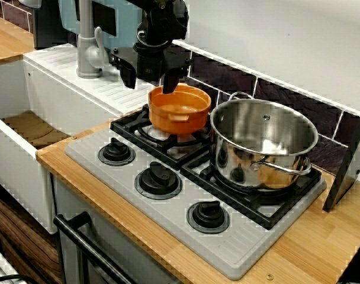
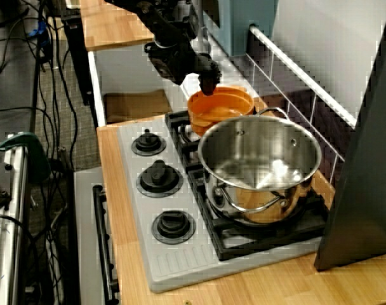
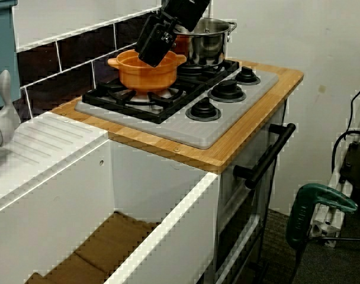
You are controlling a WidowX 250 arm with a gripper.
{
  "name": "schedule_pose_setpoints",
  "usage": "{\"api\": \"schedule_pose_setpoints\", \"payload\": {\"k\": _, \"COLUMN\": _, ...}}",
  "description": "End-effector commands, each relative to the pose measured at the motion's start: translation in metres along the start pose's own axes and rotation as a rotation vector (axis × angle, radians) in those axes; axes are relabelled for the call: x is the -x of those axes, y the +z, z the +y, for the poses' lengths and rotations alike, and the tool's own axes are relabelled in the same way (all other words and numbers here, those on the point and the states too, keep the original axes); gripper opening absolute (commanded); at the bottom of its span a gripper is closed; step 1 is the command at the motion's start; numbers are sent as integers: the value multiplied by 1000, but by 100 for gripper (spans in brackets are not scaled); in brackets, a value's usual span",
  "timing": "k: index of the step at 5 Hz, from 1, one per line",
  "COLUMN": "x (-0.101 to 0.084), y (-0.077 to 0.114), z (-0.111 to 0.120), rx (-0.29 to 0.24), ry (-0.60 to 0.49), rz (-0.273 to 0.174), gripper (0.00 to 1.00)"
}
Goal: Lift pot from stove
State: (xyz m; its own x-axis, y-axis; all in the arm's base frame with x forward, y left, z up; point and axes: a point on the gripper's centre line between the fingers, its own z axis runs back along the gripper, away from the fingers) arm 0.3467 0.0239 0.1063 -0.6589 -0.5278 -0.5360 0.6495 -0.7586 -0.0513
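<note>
1. The view from the front-left showed the orange pot (image 1: pixel 179 109) to be empty, and the steel pot (image 1: pixel 263 144) beside it on the right burner likewise held nothing.
2. The orange pot was seen above the left rear burner grate (image 1: pixel 168 139); a slight gap beneath it was suggested in the view from the sink side (image 3: pixel 147 72), though contact could not be ruled out.
3. The gripper (image 1: pixel 170 83) was open over the pot's rear rim, one finger (image 1: pixel 170 81) being seen inside the wall; the rim appeared not to be pinched.
4. In the view from the stove's front, the gripper (image 2: pixel 207 84) was placed at the rim's left edge, with the steel pot (image 2: pixel 259 166) just in front of the orange pot (image 2: pixel 219 108).
5. The stove (image 1: pixel 251 251), grey and ribbed with three black knobs (image 1: pixel 158 178), was set in a wooden counter (image 1: pixel 313 254). A white sink (image 3: pixel 138 195) and dark wall tiles (image 1: pixel 298 100) were seen alongside.
</note>
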Motion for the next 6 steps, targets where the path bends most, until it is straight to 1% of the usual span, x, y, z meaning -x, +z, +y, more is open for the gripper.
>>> {"api": "schedule_pose_setpoints", "payload": {"k": 1, "x": 10, "y": -6, "z": -4, "rx": 17, "ry": 10, "rz": 15, "gripper": 100}}
{"api": "schedule_pose_setpoints", "payload": {"k": 2, "x": 7, "y": -10, "z": -3, "rx": 32, "ry": 17, "rz": 3, "gripper": 100}}
{"api": "schedule_pose_setpoints", "payload": {"k": 3, "x": 7, "y": -12, "z": -1, "rx": 38, "ry": 17, "rz": -20, "gripper": 100}}
{"api": "schedule_pose_setpoints", "payload": {"k": 5, "x": 11, "y": -21, "z": -4, "rx": 67, "ry": 38, "rz": -42, "gripper": 100}}
{"api": "schedule_pose_setpoints", "payload": {"k": 6, "x": 11, "y": -24, "z": -7, "rx": 74, "ry": 50, "rz": -44, "gripper": 0}}
